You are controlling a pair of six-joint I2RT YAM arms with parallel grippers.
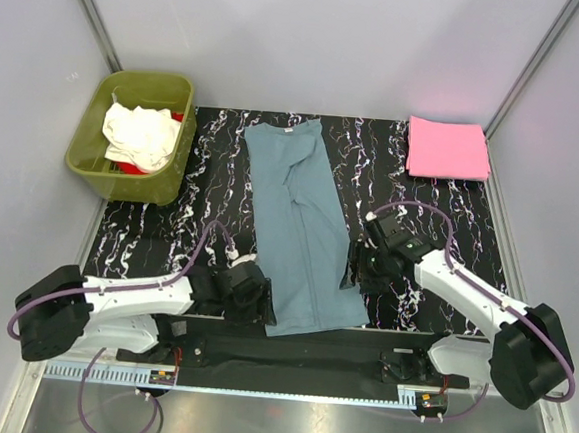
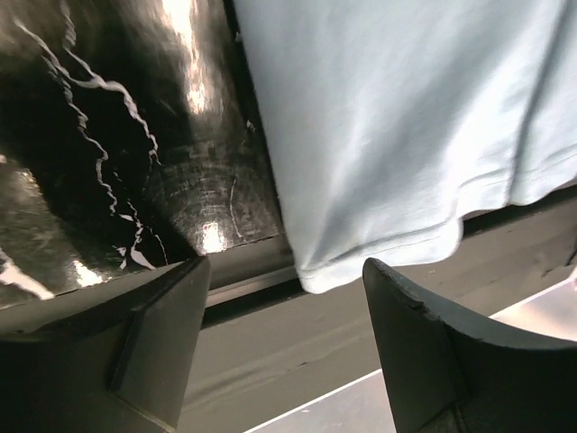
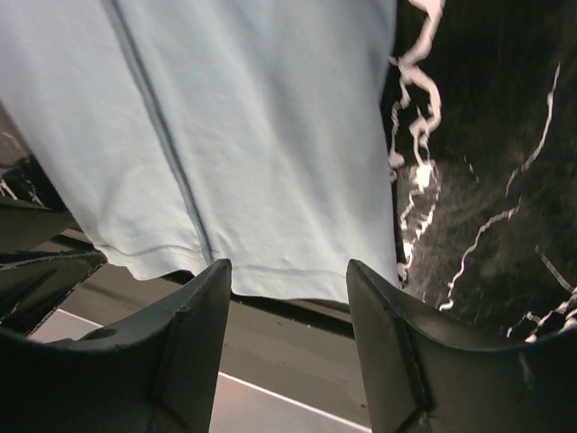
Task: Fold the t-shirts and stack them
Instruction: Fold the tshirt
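Left fingers (image 2: 158,347) and right fingers (image 3: 185,352) apart, empty (either side of the blue-grey t-shirt (image 1: 304,228))

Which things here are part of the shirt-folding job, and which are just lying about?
Job: blue-grey t-shirt, laid out; pink t-shirt, folded; cream-white t-shirt and red t-shirt, both in the olive-green tub.
Lying about: olive-green tub; black marbled mat.

Top view bright, evenly lit, soft shadows. Wrist views: glare spots on glossy black mat (image 2: 212,236); bottom foreground dark, blurred.
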